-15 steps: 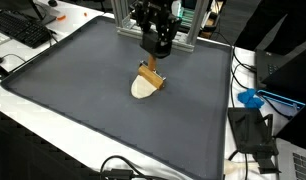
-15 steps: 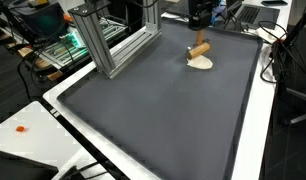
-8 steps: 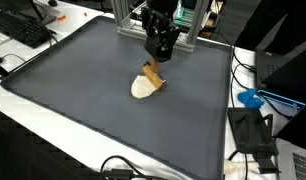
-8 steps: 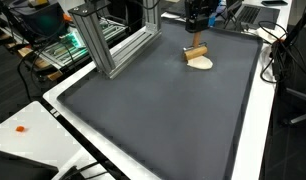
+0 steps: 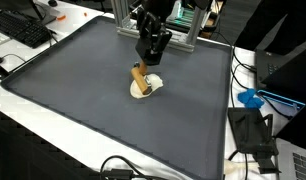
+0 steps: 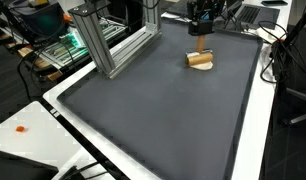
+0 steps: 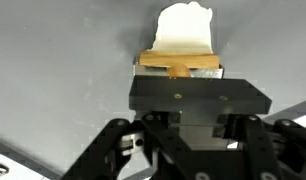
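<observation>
A wooden roller with a wooden handle rests on a flat piece of cream-white dough on the dark grey mat [image 5: 83, 80] near its far side. It also shows in an exterior view [image 6: 200, 63] and in the wrist view [image 7: 183, 30]. My gripper [image 5: 145, 62] is directly above it and shut on the wooden handle, seen also in an exterior view [image 6: 200, 38]. In the wrist view the gripper [image 7: 178, 72] has the handle's stem running into it, and the black gripper body hides the fingertips.
An aluminium frame [image 5: 123, 15] stands at the mat's far edge, and also shows in an exterior view [image 6: 108, 40]. A keyboard [image 5: 23, 30] lies off the mat. A blue object [image 5: 251, 98] and black gear lie beside the mat. Cables [image 5: 123, 170] lie at the near edge.
The gripper has turned and shifted slightly, and the wooden roller has moved with it across the white dough. The dough stays on the mat.
</observation>
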Controlling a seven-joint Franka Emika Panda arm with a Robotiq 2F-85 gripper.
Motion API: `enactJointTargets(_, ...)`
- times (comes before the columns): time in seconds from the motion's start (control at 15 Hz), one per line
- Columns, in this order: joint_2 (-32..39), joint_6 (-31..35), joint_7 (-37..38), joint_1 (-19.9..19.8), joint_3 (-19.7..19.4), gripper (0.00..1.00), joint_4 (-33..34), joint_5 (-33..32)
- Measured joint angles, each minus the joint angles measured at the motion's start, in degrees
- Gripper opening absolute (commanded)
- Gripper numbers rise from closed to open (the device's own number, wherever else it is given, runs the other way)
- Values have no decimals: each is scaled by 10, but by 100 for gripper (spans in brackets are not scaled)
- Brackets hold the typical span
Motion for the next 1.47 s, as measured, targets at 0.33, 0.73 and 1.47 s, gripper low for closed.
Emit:
enactJointTargets(0.33,5,1,44,0,-1,34,5,-21)
enactJointTargets(0.73,2,-13,-10,-3,10,34,7,28)
enactJointTargets(1.47,-6,-73,-166,-8,22,34,14,117)
